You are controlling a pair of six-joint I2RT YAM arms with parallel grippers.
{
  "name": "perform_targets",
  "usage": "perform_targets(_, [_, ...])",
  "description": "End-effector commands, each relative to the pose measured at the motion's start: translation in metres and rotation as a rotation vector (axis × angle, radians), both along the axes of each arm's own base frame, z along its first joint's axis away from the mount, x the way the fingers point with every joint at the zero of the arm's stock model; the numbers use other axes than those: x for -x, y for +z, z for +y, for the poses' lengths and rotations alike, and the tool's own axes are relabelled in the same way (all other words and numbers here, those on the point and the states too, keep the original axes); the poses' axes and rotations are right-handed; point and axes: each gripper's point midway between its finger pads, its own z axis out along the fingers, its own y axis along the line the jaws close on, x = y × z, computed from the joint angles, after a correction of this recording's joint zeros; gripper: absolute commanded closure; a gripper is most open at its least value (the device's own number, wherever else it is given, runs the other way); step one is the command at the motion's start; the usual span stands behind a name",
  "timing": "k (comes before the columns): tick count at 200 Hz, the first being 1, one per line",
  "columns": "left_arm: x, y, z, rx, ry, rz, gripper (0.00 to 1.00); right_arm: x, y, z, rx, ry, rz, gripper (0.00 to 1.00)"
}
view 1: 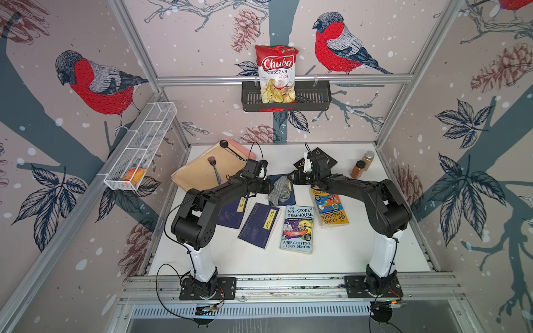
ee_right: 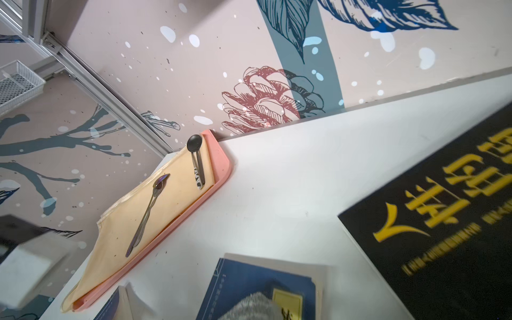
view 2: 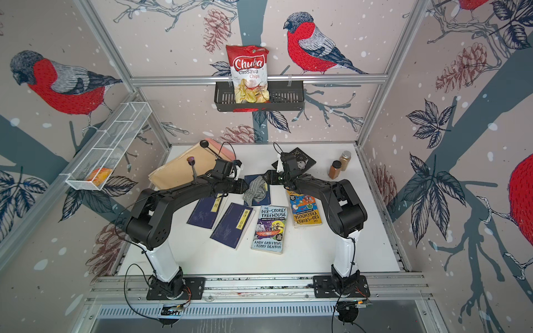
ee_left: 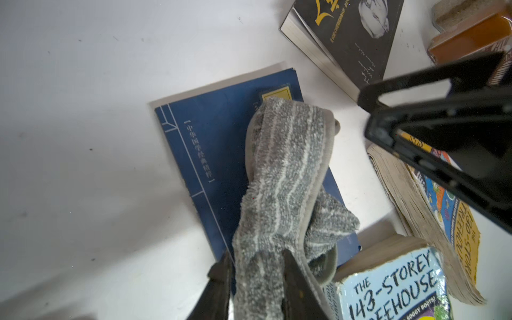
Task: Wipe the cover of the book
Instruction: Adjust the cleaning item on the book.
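A blue book [ee_left: 216, 144] lies flat at the middle of the white table [view 1: 360, 253]; both top views show it [view 1: 290, 199] [view 2: 266, 197]. A grey striped cloth [ee_left: 288, 171] is draped along its cover, also visible in both top views [view 1: 279, 191] [view 2: 255, 190]. My left gripper [ee_left: 256, 260] is closing on the near end of the cloth. My right gripper [ee_left: 363, 115] hovers just past the cloth's far end, over the book's edge, jaws apart with nothing between them. In the right wrist view the book [ee_right: 249, 285] and cloth [ee_right: 252, 304] show, but its own jaws do not.
Around the book lie two blue books [view 1: 258, 227], the 143-Storey Treehouse book [view 1: 298, 227], an orange book [view 1: 331, 207] and a black book [view 1: 326, 158]. Two spice jars [view 1: 357, 168] stand at the back right. A pink tray [ee_right: 219, 177] with an envelope and spoons sits back left.
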Motion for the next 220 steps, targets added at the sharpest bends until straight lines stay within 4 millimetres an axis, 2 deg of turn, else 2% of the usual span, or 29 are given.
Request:
perform_targets(1, [0.009, -0.002, -0.011, 0.033, -0.033, 0.023, 0.70, -0.004, 0.000, 0.017, -0.034, 0.056, -0.005, 0.39])
perform_targets(24, [0.017, -0.016, -0.019, 0.031, -0.056, 0.066, 0.72, 0.000, -0.013, 0.024, -0.010, 0.089, 0.016, 0.44])
perform_targets(34, [0.019, -0.021, -0.021, 0.032, -0.062, 0.079, 0.74, 0.004, -0.019, 0.028, 0.008, 0.107, 0.023, 0.53])
perform_targets(47, [0.019, -0.025, -0.023, 0.036, -0.064, 0.090, 0.82, 0.009, -0.026, 0.031, 0.040, 0.125, 0.036, 0.64])
perform_targets(62, [0.018, -0.027, -0.024, 0.040, -0.065, 0.096, 0.86, 0.015, -0.033, 0.032, 0.078, 0.135, 0.049, 0.72])
perform_targets(100, [0.014, -0.030, -0.028, 0.054, -0.065, 0.095, 1.00, 0.033, -0.040, 0.026, 0.123, 0.139, 0.078, 0.82])
perform_targets(117, [0.010, -0.027, -0.030, 0.065, -0.061, 0.083, 1.00, 0.039, -0.034, 0.022, 0.124, 0.136, 0.078, 0.84])
perform_targets(143, [-0.001, -0.011, -0.035, 0.094, -0.058, 0.036, 1.00, 0.046, -0.018, 0.022, 0.105, 0.148, 0.065, 0.86])
perform_targets(182, [-0.025, 0.028, -0.048, 0.154, -0.073, -0.057, 1.00, 0.058, 0.002, 0.024, 0.064, 0.168, 0.053, 0.86])
perform_targets(220, [-0.040, 0.053, -0.053, 0.232, -0.081, -0.146, 1.00, 0.067, 0.024, 0.024, -0.006, 0.186, 0.004, 0.86])
